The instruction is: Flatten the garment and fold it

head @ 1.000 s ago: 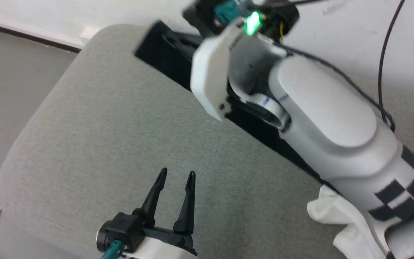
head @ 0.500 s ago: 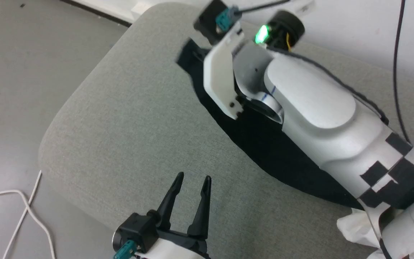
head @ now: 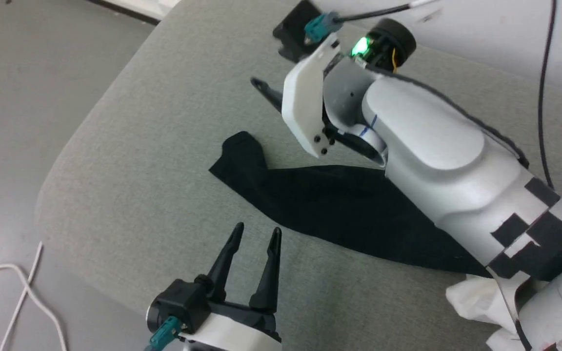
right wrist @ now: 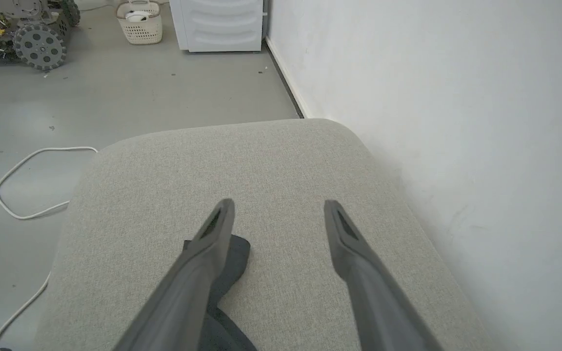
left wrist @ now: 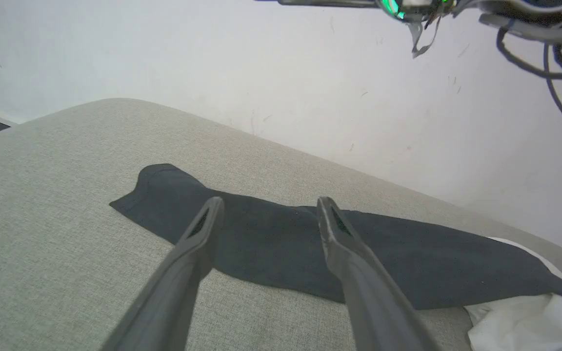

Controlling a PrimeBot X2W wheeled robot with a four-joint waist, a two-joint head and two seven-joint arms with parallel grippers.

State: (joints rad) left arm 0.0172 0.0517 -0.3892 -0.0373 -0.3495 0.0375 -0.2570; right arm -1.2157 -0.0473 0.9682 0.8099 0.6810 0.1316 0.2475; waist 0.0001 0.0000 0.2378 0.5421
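Head view: garment (head: pixel 339 204) lies on the grey fabric desk (head: pixel 139 170). One black sleeve is stretched flat toward the desk's rounded corner, and the white body is bunched at lower right, partly under the right forearm. Left end effector (head: pixel 257 229) is open, empty, and sits above the desk's near edge, just short of the sleeve. Left wrist view: the sleeve runs across behind both fingers. Right wrist view: right end effector (right wrist: pixel 279 204) is open, nothing between the fingers, above the desk near the wall; the sleeve end shows under one finger. White cable (head: pixel 17 282) on the floor.
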